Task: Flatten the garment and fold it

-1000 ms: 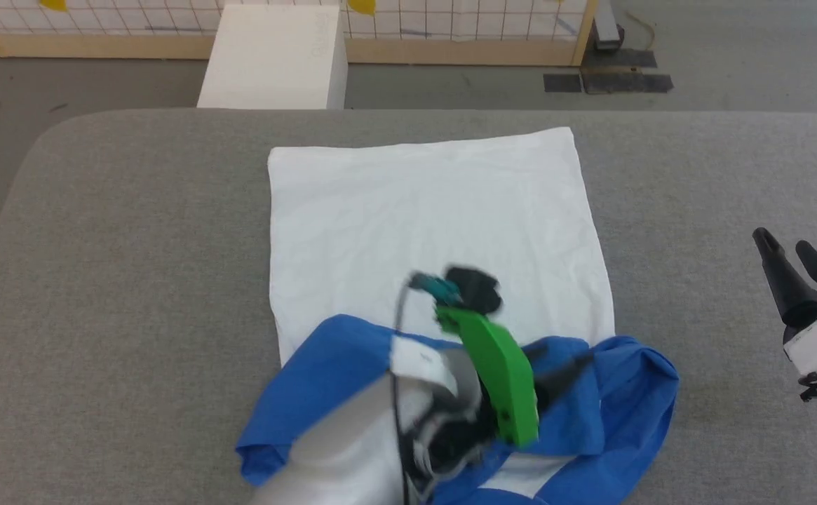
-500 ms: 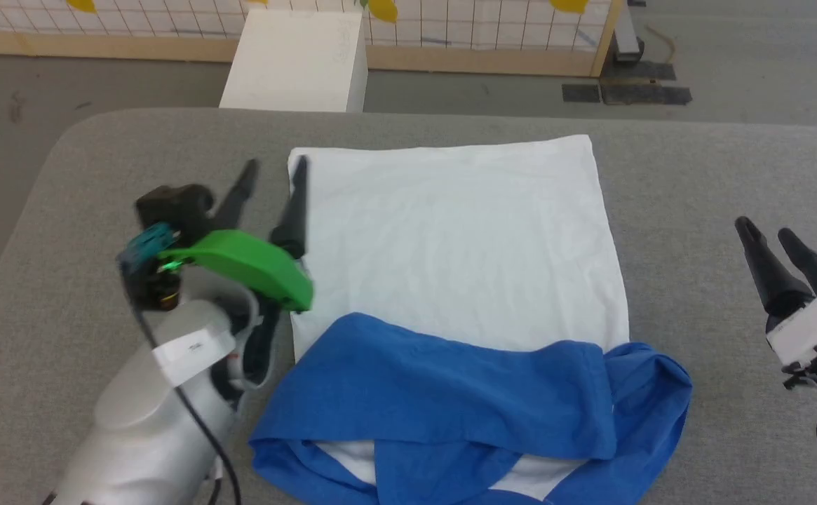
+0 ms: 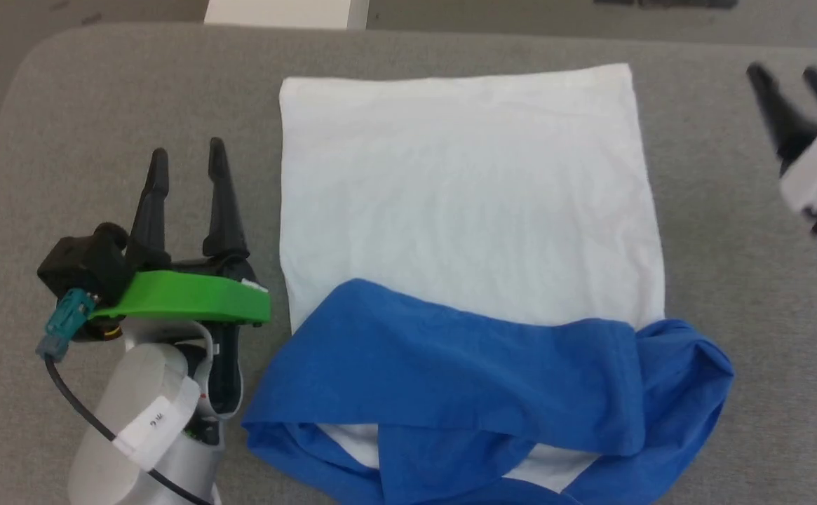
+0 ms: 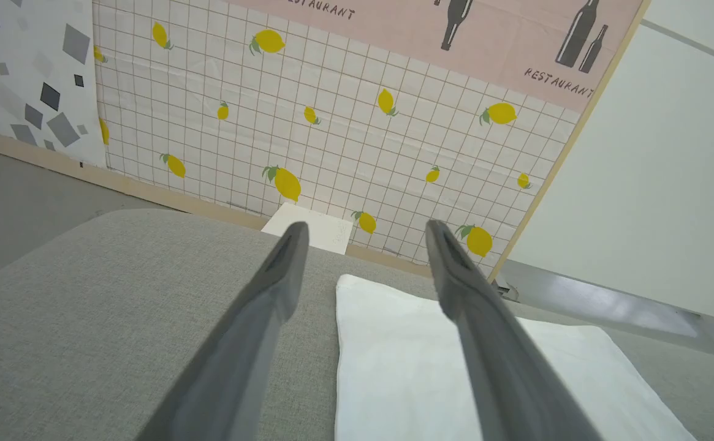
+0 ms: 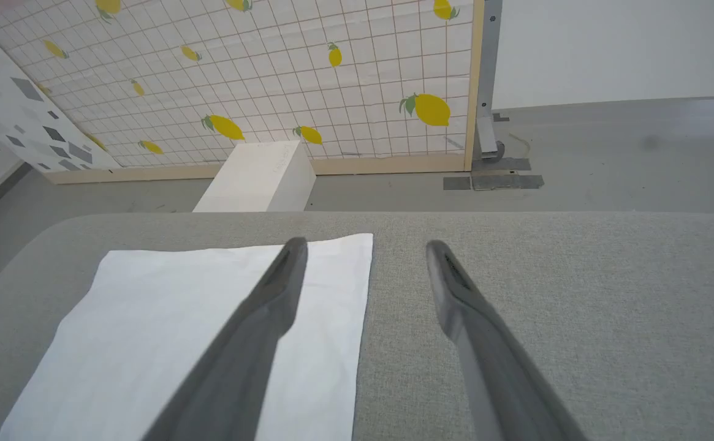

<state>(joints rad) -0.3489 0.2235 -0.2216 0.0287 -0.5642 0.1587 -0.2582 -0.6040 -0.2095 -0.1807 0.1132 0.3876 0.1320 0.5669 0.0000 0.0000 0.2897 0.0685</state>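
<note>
The garment [image 3: 464,203] lies on the grey table [image 3: 85,91], its white body flat and spread toward the far side. Both blue sleeves [image 3: 478,393] are folded across its near end, bunched at the right. My left gripper [image 3: 187,158] hovers open just left of the shirt's left edge, holding nothing. In the left wrist view the white cloth [image 4: 406,367] sits under the right finger. My right gripper [image 3: 794,77] is open and empty at the far right, beyond the shirt's right edge; its wrist view shows the cloth [image 5: 167,318] to the left.
A white box [image 5: 258,177] stands on the floor behind the table. A lemon-patterned tiled panel [image 4: 307,122] with a wooden frame closes off the back. Bare grey table surface lies on both sides of the shirt.
My left arm swung from over the blue sleeves out to the shirt's left side. The right gripper has moved farther up the table. The head camera has tilted down.
</note>
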